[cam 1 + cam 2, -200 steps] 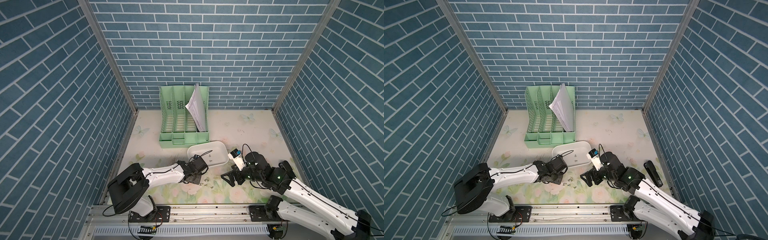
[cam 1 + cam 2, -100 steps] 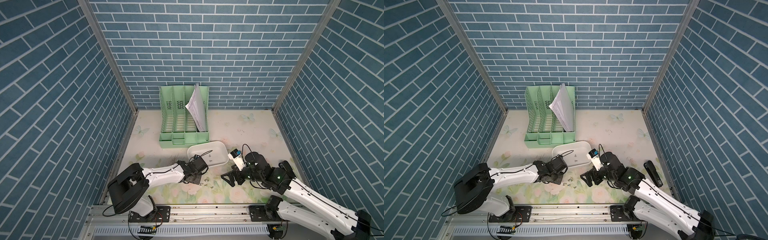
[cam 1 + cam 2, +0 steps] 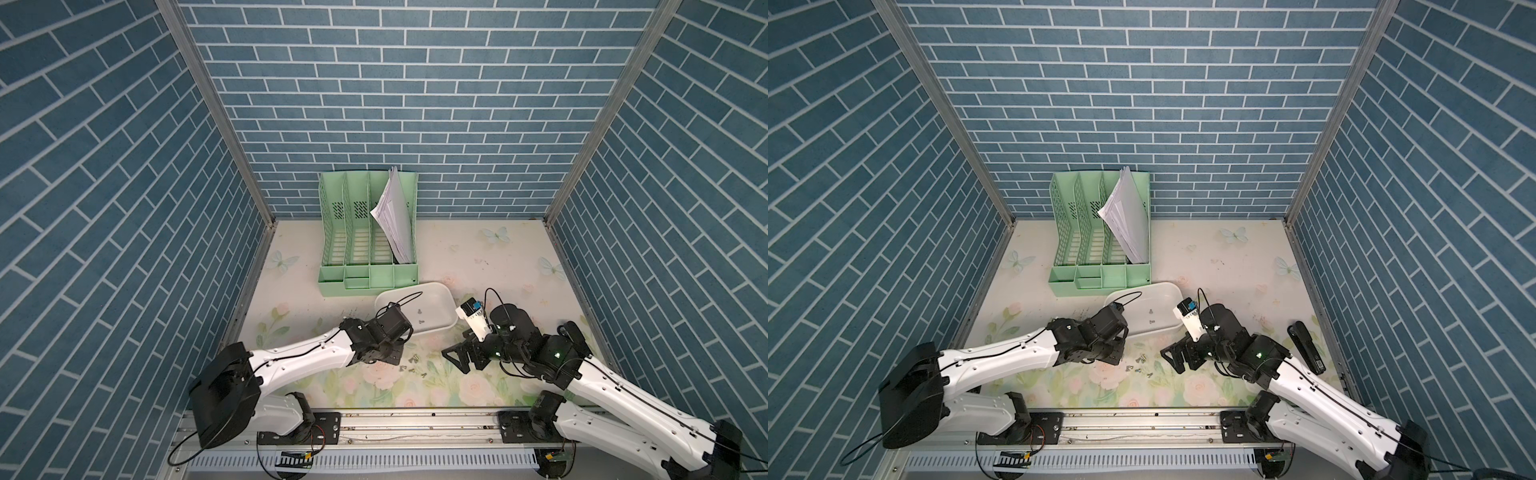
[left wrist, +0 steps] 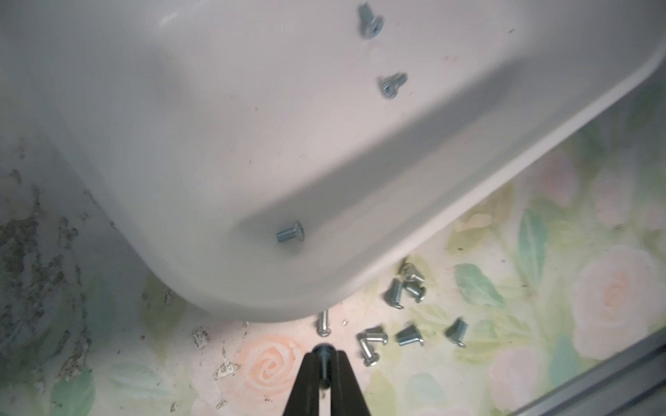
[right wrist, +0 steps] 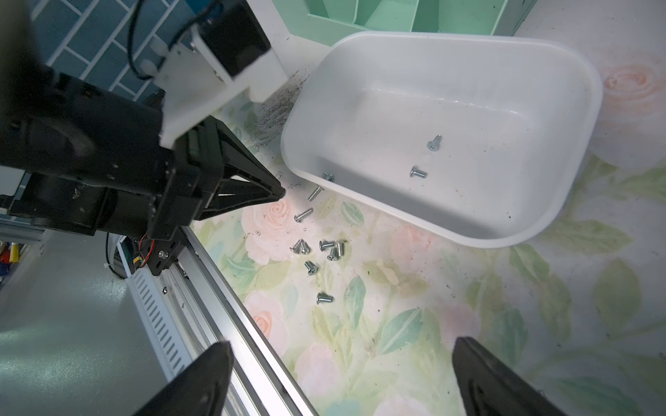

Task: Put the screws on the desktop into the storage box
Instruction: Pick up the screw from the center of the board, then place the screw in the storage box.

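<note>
My left gripper (image 4: 324,354) is shut on one small grey screw (image 4: 324,362), low over the desktop (image 3: 478,257) beside a corner of the white storage box (image 4: 252,126). Several more screws (image 4: 373,340) lie loose on the floral surface next to it, and they show in both top views (image 3: 411,368) (image 3: 1140,365). Three screws (image 5: 418,173) lie inside the storage box (image 5: 468,108). My right gripper (image 5: 340,360) hangs open over the desktop, right of the loose screws (image 5: 324,248), with nothing between its fingers. The left gripper (image 5: 281,191) also shows in the right wrist view.
A mint-green file organiser (image 3: 368,249) holding papers (image 3: 395,216) stands just behind the storage box (image 3: 436,303). A black bar-shaped object (image 3: 1306,347) lies by the right wall. A patch of dark scratch marks (image 5: 277,108) is left of the box. An aluminium rail (image 3: 415,419) borders the front edge.
The left gripper's jaws have closed the last bit onto the screw. The left arm has lifted a little, and the right gripper stays open.
</note>
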Controlling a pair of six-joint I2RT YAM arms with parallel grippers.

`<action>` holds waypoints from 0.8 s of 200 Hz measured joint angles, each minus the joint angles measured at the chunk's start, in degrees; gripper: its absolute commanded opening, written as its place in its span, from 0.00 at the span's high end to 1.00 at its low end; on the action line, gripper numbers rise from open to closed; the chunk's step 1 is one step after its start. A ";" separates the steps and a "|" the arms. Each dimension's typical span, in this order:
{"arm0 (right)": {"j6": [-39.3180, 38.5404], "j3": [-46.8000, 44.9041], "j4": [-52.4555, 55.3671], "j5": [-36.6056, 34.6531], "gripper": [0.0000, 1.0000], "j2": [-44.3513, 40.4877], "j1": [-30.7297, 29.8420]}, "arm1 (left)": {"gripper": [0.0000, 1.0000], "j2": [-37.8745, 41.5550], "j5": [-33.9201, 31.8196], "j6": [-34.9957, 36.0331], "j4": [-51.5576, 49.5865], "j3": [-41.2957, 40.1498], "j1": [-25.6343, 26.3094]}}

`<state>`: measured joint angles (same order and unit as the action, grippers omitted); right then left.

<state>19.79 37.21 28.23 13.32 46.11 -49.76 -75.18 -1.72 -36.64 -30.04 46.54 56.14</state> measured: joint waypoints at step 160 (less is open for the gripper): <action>1.03 -1.95 -2.82 -0.26 0.00 -0.22 0.00 | 0.69 -2.05 -4.70 3.06 0.76 6.54 -3.45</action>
<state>20.82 35.27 25.41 13.06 45.89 -49.76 -77.23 -6.42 -33.58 -29.28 53.08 52.69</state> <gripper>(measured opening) 0.996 0.308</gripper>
